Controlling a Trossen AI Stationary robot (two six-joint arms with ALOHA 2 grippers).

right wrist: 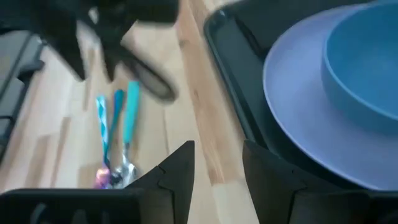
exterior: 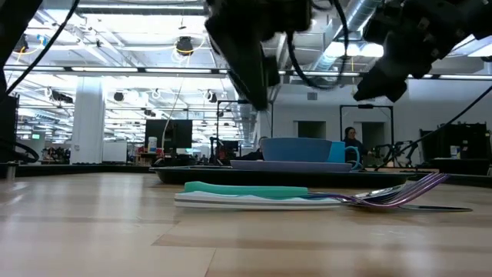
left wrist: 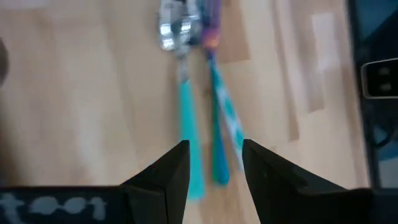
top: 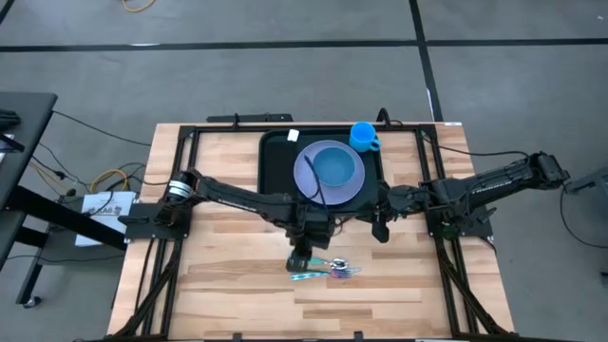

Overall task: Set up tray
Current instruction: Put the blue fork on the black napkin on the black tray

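Note:
The black tray (top: 275, 161) lies at the table's far middle. On it rests a lavender plate (top: 321, 190) with a blue bowl (top: 334, 166), and a blue cup (top: 364, 136) stands at its far right corner. Teal-handled cutlery (top: 323, 271) lies on the wood near the front, also seen in the left wrist view (left wrist: 186, 112) and the low view (exterior: 246, 194). My left gripper (left wrist: 214, 165) is open and hovers above the handle ends (top: 301, 258) without touching. My right gripper (right wrist: 217, 165) is open, in the air by the tray's near right corner (top: 380, 228).
Black frame rails (top: 180, 161) run along the table's left, right and far sides. Bare wood (top: 218, 285) lies near the front left and right of the cutlery. A flat black piece (top: 261, 119) sits beyond the far edge.

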